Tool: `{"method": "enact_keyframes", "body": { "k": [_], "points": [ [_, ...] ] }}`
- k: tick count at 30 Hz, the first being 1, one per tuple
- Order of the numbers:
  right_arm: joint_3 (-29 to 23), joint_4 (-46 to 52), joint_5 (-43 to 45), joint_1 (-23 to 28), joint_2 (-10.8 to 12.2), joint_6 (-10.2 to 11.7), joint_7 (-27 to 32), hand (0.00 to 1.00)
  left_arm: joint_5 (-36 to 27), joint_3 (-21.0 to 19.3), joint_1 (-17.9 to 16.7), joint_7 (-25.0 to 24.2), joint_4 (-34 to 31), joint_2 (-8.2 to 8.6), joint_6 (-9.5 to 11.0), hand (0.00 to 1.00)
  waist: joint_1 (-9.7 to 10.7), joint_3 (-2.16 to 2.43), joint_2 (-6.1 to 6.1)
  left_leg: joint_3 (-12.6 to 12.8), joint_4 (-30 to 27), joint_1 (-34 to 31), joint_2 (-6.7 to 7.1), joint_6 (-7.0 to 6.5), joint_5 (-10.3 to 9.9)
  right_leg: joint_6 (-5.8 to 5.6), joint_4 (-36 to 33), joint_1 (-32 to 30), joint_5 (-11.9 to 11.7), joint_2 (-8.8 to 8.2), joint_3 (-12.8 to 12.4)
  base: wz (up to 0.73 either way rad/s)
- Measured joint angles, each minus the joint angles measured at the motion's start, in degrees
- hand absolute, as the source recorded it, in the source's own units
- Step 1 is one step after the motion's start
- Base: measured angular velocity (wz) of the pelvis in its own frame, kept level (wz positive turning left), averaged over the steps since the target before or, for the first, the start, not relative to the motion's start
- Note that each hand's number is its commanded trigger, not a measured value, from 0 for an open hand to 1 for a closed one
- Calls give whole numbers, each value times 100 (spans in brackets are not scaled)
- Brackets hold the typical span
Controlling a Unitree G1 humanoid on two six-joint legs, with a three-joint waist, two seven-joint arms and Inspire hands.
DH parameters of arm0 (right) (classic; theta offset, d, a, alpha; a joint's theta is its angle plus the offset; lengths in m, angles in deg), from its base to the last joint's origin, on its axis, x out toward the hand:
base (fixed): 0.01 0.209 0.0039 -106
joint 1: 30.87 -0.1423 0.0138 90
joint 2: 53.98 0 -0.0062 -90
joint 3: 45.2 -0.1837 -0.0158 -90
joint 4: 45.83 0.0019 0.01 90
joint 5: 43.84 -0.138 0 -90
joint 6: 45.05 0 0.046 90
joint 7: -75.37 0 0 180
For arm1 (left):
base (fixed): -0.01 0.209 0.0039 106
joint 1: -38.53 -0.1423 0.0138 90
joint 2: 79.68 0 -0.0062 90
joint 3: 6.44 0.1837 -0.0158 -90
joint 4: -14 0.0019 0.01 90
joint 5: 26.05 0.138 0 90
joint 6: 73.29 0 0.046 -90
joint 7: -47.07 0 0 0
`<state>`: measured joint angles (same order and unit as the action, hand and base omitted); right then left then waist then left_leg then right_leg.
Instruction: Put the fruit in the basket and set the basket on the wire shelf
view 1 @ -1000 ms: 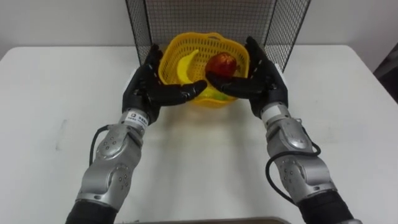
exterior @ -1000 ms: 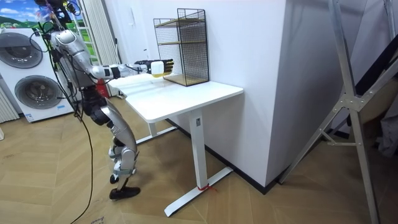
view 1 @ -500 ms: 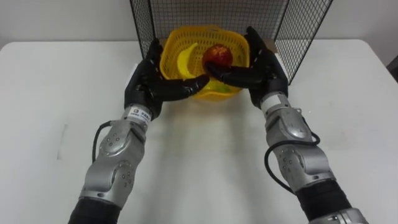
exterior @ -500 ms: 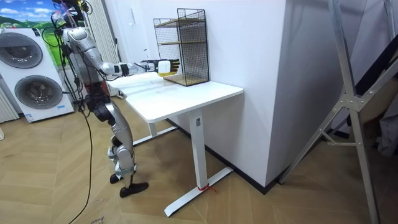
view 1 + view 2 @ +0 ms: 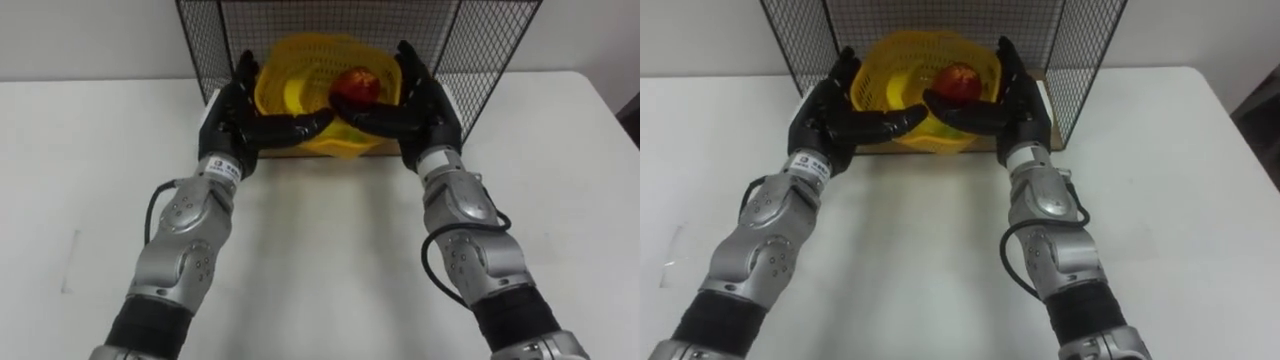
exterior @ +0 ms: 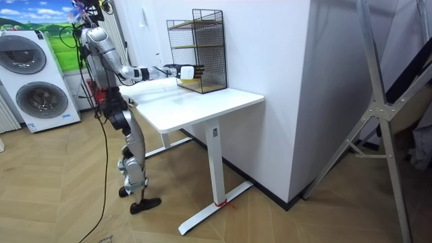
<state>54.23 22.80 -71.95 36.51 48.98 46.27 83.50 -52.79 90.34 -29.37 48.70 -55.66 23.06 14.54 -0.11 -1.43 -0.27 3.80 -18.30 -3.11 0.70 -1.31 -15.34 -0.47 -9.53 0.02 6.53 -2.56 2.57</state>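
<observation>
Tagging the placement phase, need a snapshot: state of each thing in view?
basket: upright, carried between both hands at the wire shelf's open front; cannot tell if it is set down
red fruit: in the basket
banana: in the basket
wire shelf: upright on the table
left hand: open, fingers straight against the basket's left side
right hand: open, against its right side
table: bears the shelf

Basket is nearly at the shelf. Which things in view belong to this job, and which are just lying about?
Job: yellow basket, apple, banana, wire shelf, left hand, right hand.
Lying about: white table, washing machine, metal frame.
</observation>
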Motion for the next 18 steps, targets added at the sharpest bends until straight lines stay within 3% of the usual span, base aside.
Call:
{"method": "enact_keyframes", "body": {
  "k": [1,2,4,6,7,10,14,18],
  "points": [
    [-119,0,53,-8,-6,0,89,0,-1,106,110,-1,0,50,-35,0,70,-8,-19,127,266,-464,-6,-138,392,-76,-28,-67,33,-57,-216,44],
    [-206,-41,154,-10,31,-38,143,0,-40,212,120,5,8,106,-35,0,24,39,-86,413,225,-532,-29,-297,665,-210,-93,-151,117,-118,-305,31],
    [-211,-40,182,-61,9,-92,140,0,-88,219,122,38,74,44,-38,0,-103,33,-77,426,260,-428,-18,-319,685,-246,-99,-214,140,-123,-174,-22],
    [-179,-39,193,-121,64,-99,124,0,-69,168,123,132,107,-9,-39,0,-181,19,-18,75,262,-377,-16,-314,682,-177,64,-308,46,-48,-51,-25],
    [-168,-38,220,-130,91,-100,119,0,-46,102,126,164,108,-6,-40,0,-166,18,-6,5,265,-347,22,-271,659,-98,223,-425,-252,-33,-8,10],
    [-175,-42,103,-161,103,-153,120,0,2,-11,218,168,124,142,-173,0,-139,26,125,8,429,-205,4,-212,672,-98,145,-281,-268,-31,177,11],
    [-292,-46,94,-381,96,-244,166,0,46,-136,576,176,177,184,-332,0,-130,23,122,77,529,-137,-2,-196,687,-76,81,-300,-248,-15,175,-2],
    [-373,-181,59,-558,99,-428,170,0,40,-181,694,237,222,182,-503,0,-91,19,116,81,550,-23,9,-200,685,-80,54,-221,-245,9,139,-5]
  ]
}}
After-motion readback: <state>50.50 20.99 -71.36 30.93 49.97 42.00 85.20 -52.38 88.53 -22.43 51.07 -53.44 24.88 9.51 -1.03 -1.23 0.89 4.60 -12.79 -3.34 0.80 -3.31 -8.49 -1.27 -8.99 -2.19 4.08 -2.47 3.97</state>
